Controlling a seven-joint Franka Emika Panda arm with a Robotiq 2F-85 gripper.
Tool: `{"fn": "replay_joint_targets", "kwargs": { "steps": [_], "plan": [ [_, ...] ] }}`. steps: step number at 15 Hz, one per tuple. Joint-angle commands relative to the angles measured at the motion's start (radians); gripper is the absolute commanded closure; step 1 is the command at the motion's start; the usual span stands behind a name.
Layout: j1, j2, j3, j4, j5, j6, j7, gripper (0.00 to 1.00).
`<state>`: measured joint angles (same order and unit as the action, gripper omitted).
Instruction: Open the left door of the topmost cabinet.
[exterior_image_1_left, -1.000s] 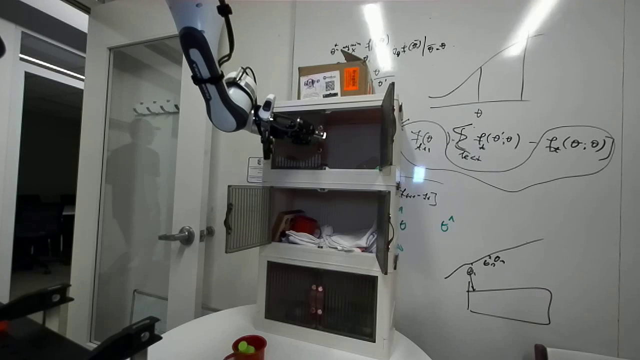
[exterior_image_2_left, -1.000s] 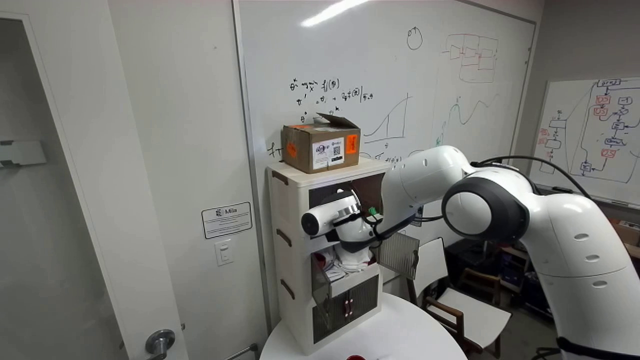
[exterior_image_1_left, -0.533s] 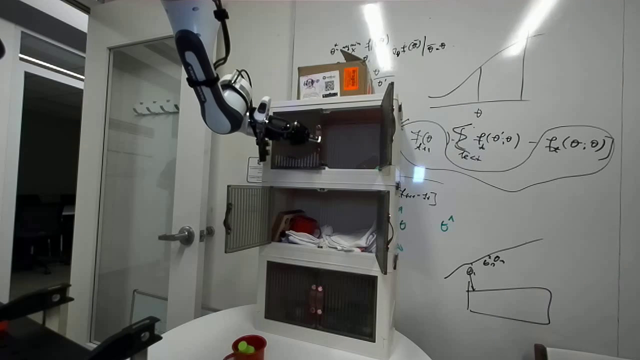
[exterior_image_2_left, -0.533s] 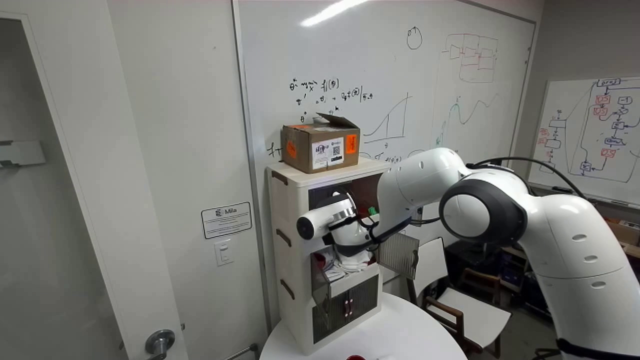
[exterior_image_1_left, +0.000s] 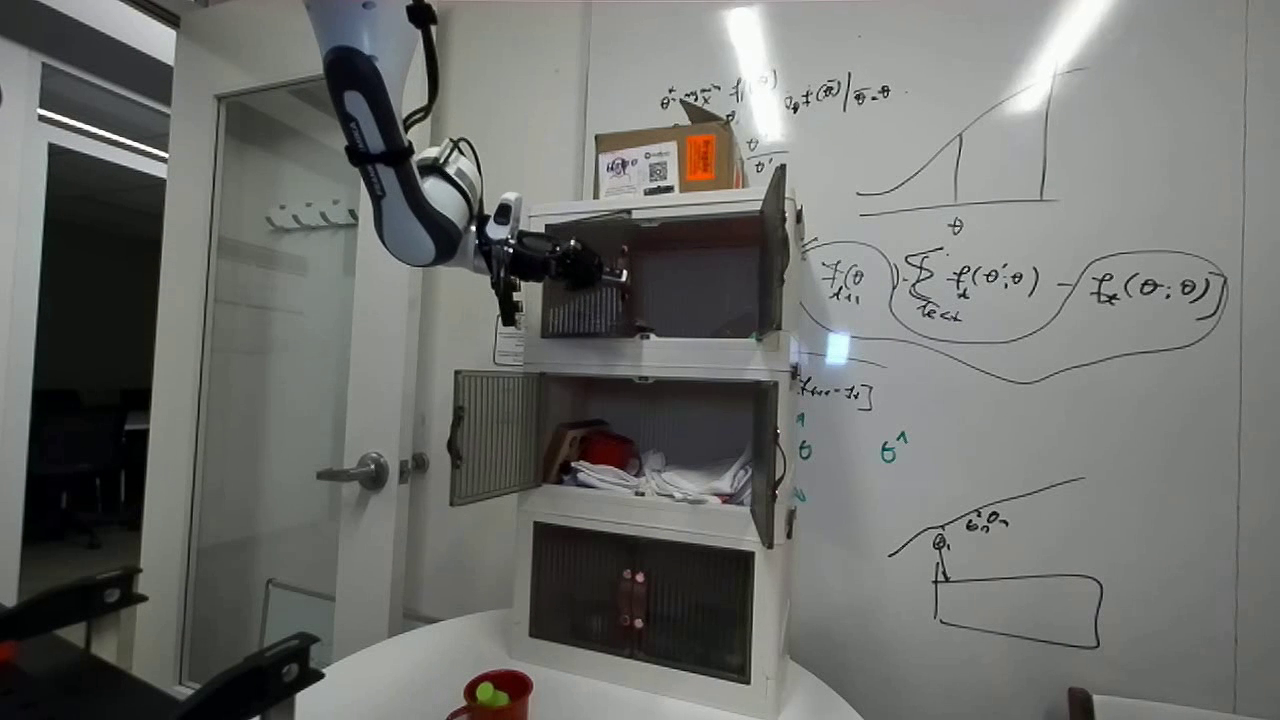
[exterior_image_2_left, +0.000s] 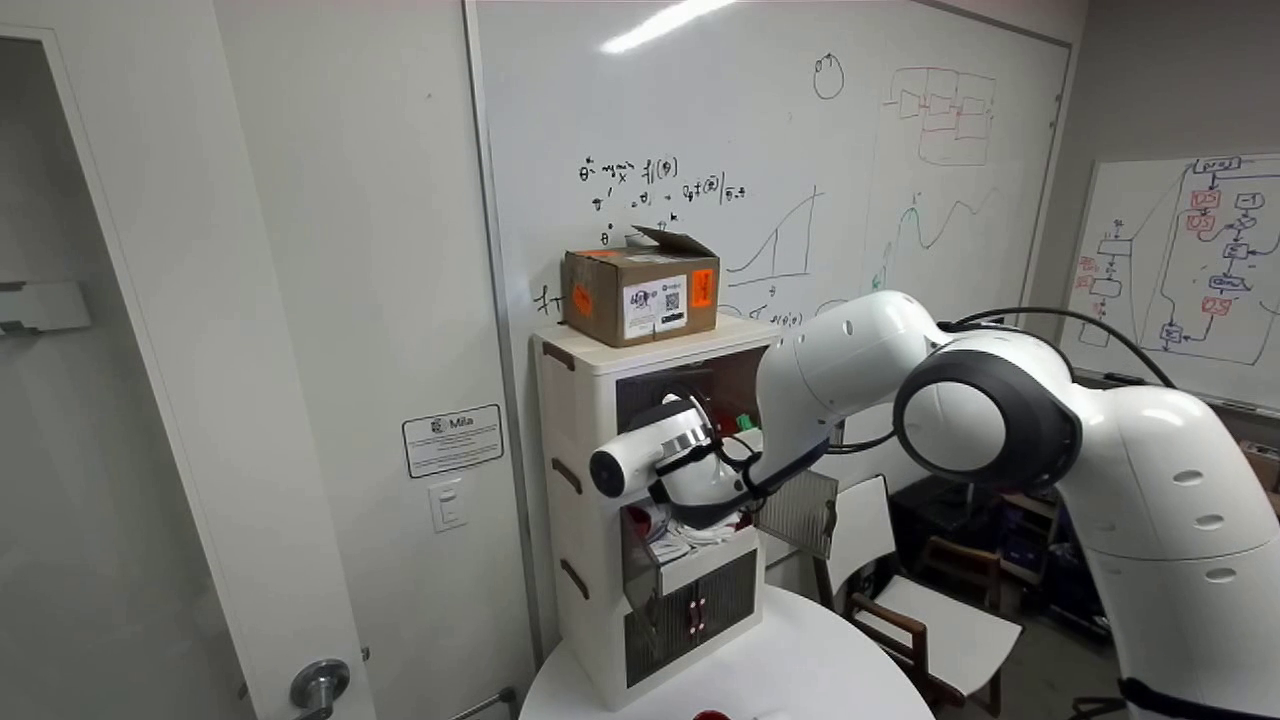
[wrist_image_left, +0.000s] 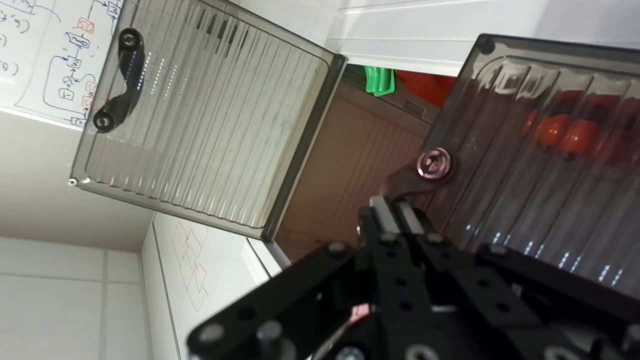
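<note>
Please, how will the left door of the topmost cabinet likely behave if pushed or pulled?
The left door would probably swing as one stiff panel, since it looks flat and framed. Its thin, see-through look suggests it may be fairly light. Its glossy handle might slip in the gripper.

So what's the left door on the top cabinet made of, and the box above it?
The left door looks like shiny, tinted plastic, maybe glass: see-through, ribbed, with bright glints. The box is probably dull cardboard: brown, with a flap sticking up.
</note>
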<state>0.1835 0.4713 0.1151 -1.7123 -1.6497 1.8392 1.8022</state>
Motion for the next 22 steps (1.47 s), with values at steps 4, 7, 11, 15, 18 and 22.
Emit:
{"fn": "replay_joint_targets", "kwargs": {
  "steps": [4,7,11,15,18,22],
  "plan": [
    [-0.002,-0.117,0.042,-0.166,0.030,0.037,0.021,0.99],
    [0.027,-0.125,0.047,-0.186,0.033,-0.067,0.050,0.99],
    [0.087,-0.035,0.051,-0.129,0.027,-0.338,0.153,0.99],
    [0.132,0.062,0.051,-0.058,0.030,-0.532,0.222,0.99],
    [0.151,0.123,0.048,0.010,0.044,-0.635,0.237,0.99],
    [0.154,0.185,0.048,0.110,0.075,-0.715,0.242,0.90]
  ]
}}
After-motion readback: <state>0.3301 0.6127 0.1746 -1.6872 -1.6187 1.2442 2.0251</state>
